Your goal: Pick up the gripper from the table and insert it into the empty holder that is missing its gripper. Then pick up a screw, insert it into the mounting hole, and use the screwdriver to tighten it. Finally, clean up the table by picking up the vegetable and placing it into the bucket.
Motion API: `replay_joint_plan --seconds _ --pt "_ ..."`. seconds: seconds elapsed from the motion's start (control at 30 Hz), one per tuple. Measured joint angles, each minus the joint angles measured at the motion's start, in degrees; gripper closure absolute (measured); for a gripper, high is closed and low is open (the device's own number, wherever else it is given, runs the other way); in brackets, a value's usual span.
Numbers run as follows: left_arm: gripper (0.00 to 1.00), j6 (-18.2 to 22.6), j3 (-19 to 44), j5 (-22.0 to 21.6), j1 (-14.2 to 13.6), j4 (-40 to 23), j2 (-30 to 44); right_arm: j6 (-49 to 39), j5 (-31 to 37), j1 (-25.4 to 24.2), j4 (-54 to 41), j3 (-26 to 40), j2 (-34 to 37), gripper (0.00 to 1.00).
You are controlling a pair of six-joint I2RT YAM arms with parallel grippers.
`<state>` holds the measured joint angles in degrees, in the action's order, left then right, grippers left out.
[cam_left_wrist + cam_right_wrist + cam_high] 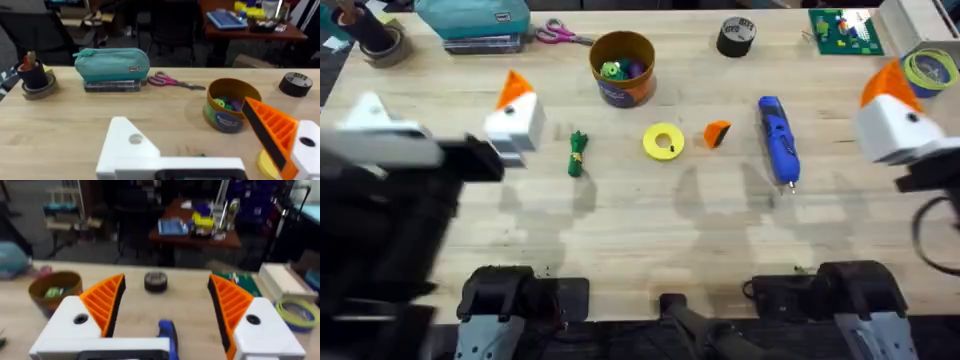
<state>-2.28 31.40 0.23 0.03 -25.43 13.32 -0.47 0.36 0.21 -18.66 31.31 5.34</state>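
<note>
The small orange gripper (717, 133) lies on the table between a flat yellow disc (663, 141) and the blue screwdriver (778, 140). The green vegetable (578, 153) lies left of the disc. The bucket (622, 67) stands behind them with small toys inside. My left gripper (440, 102) hovers open at the left. One of its fingers is a bare white holder (125, 145) and the other carries an orange pad (272, 130). My right gripper (167, 287) is open at the far right, both orange pads in place, with the screwdriver (167, 335) to its left. I cannot make out a screw.
Along the back edge are a teal pouch (472, 20), scissors (560, 35), a black tape roll (736, 37), a green board (842, 30) and a yellow-green roll (930, 68). Another tape roll (382, 42) sits at the back left. Bare wood lies in front of the objects.
</note>
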Motion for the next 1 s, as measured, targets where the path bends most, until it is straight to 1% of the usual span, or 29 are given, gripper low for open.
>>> replay_joint_plan --seconds 0.13,0.23,0.37,0.43,0.53,0.67,0.8,1.0 --pt "0.016 0.01 12.62 0.0 0.0 -10.25 11.71 -0.02 0.0 0.0 -11.31 10.51 9.16 0.004" --pt "0.016 -0.01 21.02 0.0 0.0 -17.18 20.68 -0.02 0.0 0.0 -19.5 17.81 18.39 0.004" --pt "0.015 -0.01 28.93 0.0 0.0 -24.51 31.21 -0.02 0.0 -0.02 -28.85 25.91 30.8 0.005" --pt "0.016 -0.03 31.52 0.0 0.0 -27.01 35.89 -0.03 0.0 0.0 -32.82 29.27 36.4 0.005" --pt "0.015 -0.01 33.55 0.15 0.0 -29.5 42.16 -0.04 -0.05 0.0 -37.06 33.3 43.88 0.004" --pt "0.015 -0.02 34.16 0.2 0.0 -31.89 48.28 -0.2 -0.22 0.0 -40.94 36.9 50.74 0.006" --pt "0.015 -0.02 34.16 0.39 0.0 -32.65 52.11 -0.22 -0.24 0.0 -42.73 37.81 54.83 0.005" --pt "0.015 -0.02 34.18 0.39 0.0 -32.68 54.93 -0.39 -0.24 0.0 -42.88 37.81 58.43 0.004"
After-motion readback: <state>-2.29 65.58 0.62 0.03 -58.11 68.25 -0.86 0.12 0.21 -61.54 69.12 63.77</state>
